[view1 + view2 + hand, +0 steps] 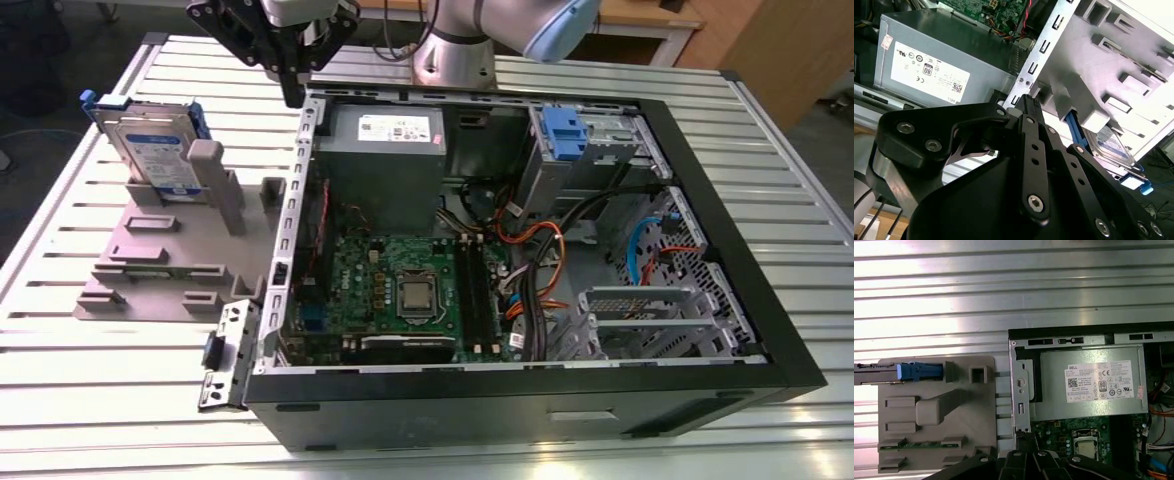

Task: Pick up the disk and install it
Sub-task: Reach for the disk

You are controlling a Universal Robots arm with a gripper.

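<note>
The disk (144, 150), a silver drive with a white-and-blue label in a blue bracket, stands upright on edge in the grey holder (160, 250) at the exterior view's left. In the first wrist view the disk (916, 371) shows edge-on; in the second wrist view the disk (1110, 146) leans among the holder's posts. My gripper (291, 92) hangs above the back left corner of the open computer case (304, 200), to the right of the disk and apart from it. The gripper (1026, 102) looks shut with nothing in it; its tip (1024, 436) is over the case edge.
The open case holds a grey power supply (380, 130), a green motherboard (400, 290), cables, and a drive bay with a blue carrier (561, 135) at the back right. A slatted metal table (120, 400) carries everything. A loose bracket (224, 355) lies by the case's front left corner.
</note>
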